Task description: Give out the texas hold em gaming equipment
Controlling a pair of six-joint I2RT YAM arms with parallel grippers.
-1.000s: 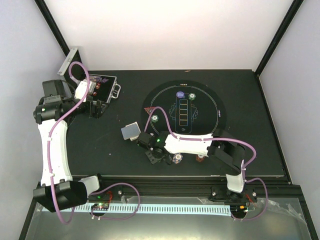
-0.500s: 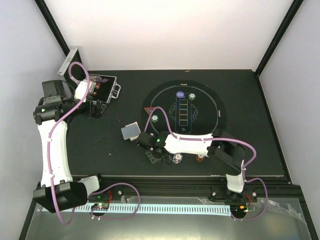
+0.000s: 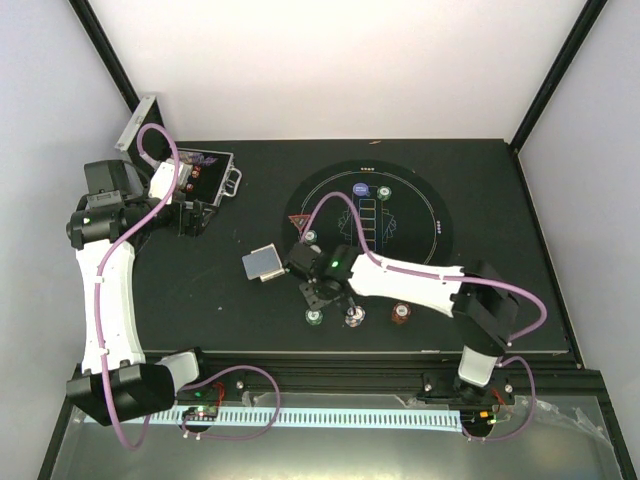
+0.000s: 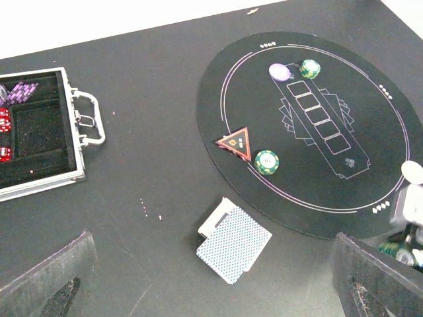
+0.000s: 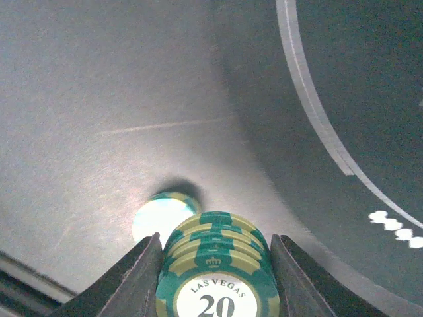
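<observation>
Right arm: the right gripper (image 3: pixel 322 293) hangs over the black tabletop (image 3: pixel 200 300) toward the middle of its near edge, just off the left rim of the round black felt mat with white lines (image 3: pixel 440 225). Its fingers (image 5: pixel 142 281) are pressed against a short stack of green-and-cream poker chips (image 5: pixel 215 264) printed "Las Vegas 20".
Left arm: the left gripper (image 3: pixel 195 215) is by the far left corner, beside the open silver metal case (image 3: pixel 205 175). Its fingers (image 4: pixel 56 281) are spread wide with nothing between them.
Already set out: two green chip piles (image 4: pixel 267 162) (image 4: pixel 309 68) and a pale lilac disc (image 4: pixel 280 71) lie on the mat. Along the near edge sit a lone green chip (image 5: pixel 162 216), a white chip pile (image 3: pixel 353 318) and a brown-red chip (image 3: pixel 400 313).
Not yet dealt: the small deck of grey-blue-backed playing cards (image 4: pixel 233 244) lies in one heap left of the mat, and the card boxes drawn on the mat are bare.
Progress: I judge the task about midway. Chips are partly shared out, the held stack is unplaced, and no cards have been dealt.
Case: small red and purple items show inside, but I cannot tell what they are.
</observation>
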